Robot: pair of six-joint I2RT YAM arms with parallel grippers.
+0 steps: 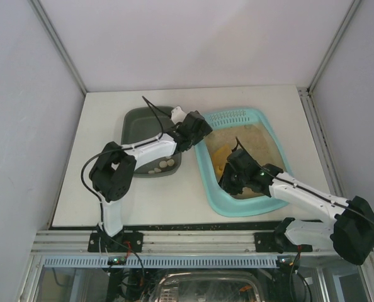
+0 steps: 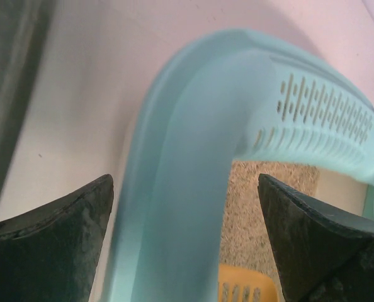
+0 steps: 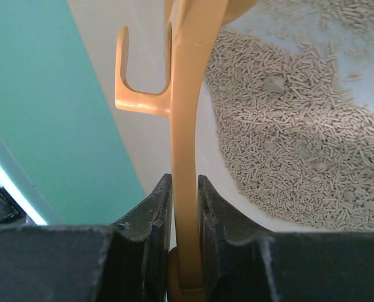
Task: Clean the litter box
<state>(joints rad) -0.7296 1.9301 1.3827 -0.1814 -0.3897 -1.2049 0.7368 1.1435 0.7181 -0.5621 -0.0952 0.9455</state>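
Observation:
The light-teal litter box (image 1: 207, 179) lies right of centre, with beige litter (image 1: 253, 141) and a perforated strip (image 1: 228, 117) at its far end. My left gripper (image 1: 196, 130) hovers over its far-left corner. In the left wrist view the gripper (image 2: 186, 184) is open, its fingers (image 2: 67, 233) standing either side of the box's rim (image 2: 193, 126) without touching it. My right gripper (image 1: 232, 171) is inside the box near its front. It is shut on the handle of a yellow scoop (image 1: 220, 157). In the right wrist view the gripper (image 3: 186, 184) clamps the handle (image 3: 187, 94) above the litter (image 3: 288, 126).
A smaller dark grey-green tub (image 1: 136, 121) stands left of the litter box, with a few pale clumps (image 1: 164, 165) at its near end. The left arm reaches across over it. White walls enclose the table (image 1: 89, 187) on three sides.

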